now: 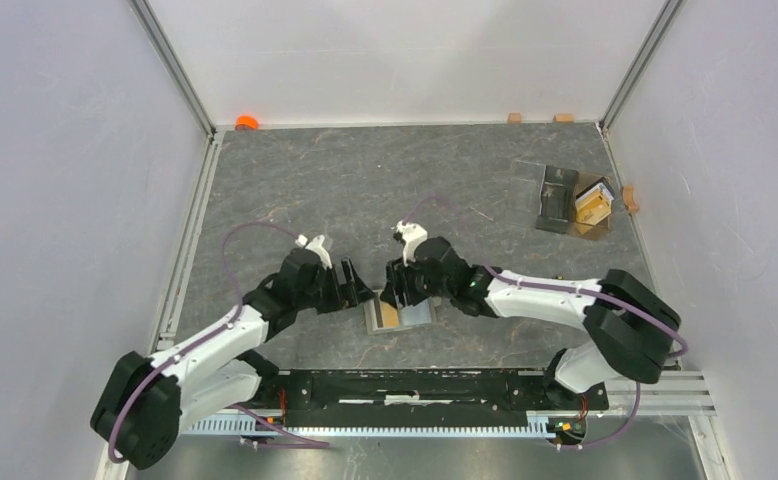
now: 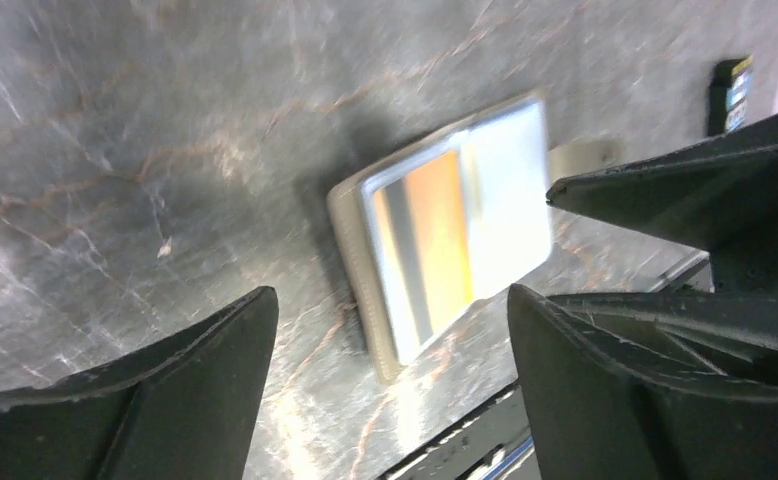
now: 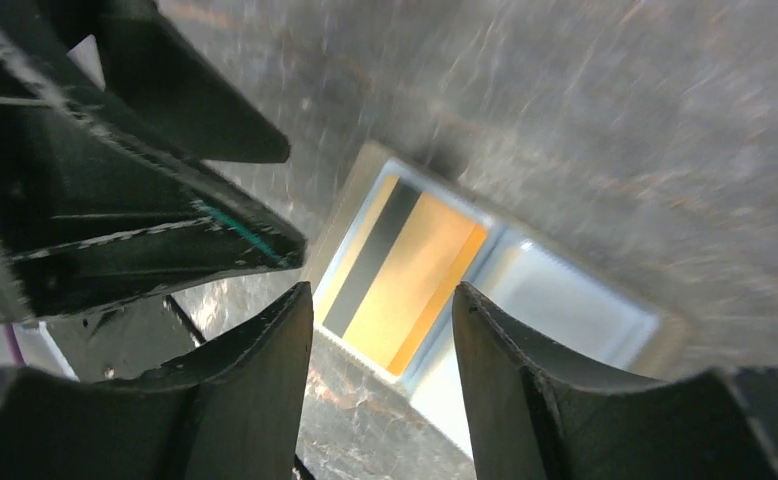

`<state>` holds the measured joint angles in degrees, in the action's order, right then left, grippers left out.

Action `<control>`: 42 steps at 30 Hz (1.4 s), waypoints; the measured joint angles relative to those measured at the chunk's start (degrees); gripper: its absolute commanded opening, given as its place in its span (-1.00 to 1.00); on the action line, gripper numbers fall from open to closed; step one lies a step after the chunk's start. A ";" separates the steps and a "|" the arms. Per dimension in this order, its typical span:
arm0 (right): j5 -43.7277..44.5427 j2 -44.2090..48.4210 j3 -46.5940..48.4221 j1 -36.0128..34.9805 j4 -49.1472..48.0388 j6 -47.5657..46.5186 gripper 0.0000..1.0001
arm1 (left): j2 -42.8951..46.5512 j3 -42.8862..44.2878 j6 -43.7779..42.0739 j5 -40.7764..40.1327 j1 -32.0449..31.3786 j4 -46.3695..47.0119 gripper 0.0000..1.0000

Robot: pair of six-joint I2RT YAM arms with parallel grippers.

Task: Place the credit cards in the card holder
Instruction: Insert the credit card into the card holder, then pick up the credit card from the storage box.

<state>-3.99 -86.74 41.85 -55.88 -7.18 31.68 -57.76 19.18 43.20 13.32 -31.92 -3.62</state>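
Observation:
The card holder [image 1: 420, 314] lies open on the table near the front edge, between my two grippers. An orange credit card [image 1: 389, 316] with a dark stripe rests on its pale inside. The left wrist view shows the holder [image 2: 510, 200] and that card [image 2: 435, 240] beyond my left gripper [image 2: 390, 293], which is wide open and empty just left of the holder. My right gripper [image 3: 380, 290] hovers over the holder [image 3: 565, 300] and the card [image 3: 410, 270], open, with nothing between its fingers. More cards [image 1: 593, 205] stand in a clear box.
The clear plastic box [image 1: 557, 195] sits at the back right of the table. An orange cap [image 1: 246, 122] lies at the back left corner, and small tan blocks [image 1: 514, 117] line the back wall. The arms' black base rail [image 1: 425, 385] runs just in front of the holder.

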 measured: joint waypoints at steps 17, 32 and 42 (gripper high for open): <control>0.68 11.78 10.69 34.27 16.61 -21.44 0.82 | -1.84 33.11 -21.27 -3.74 17.55 -28.79 1.00; -2.01 3.19 17.20 67.32 17.68 -26.10 0.80 | -6.99 32.94 -29.68 -9.35 21.59 -29.20 1.00; 0.22 -3.34 24.11 71.12 19.69 -30.99 0.81 | -9.60 32.94 -30.27 -9.33 21.86 -29.29 1.00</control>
<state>-3.77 -90.08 65.95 15.25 12.51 0.69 -67.35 52.12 12.93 3.99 -10.07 -32.91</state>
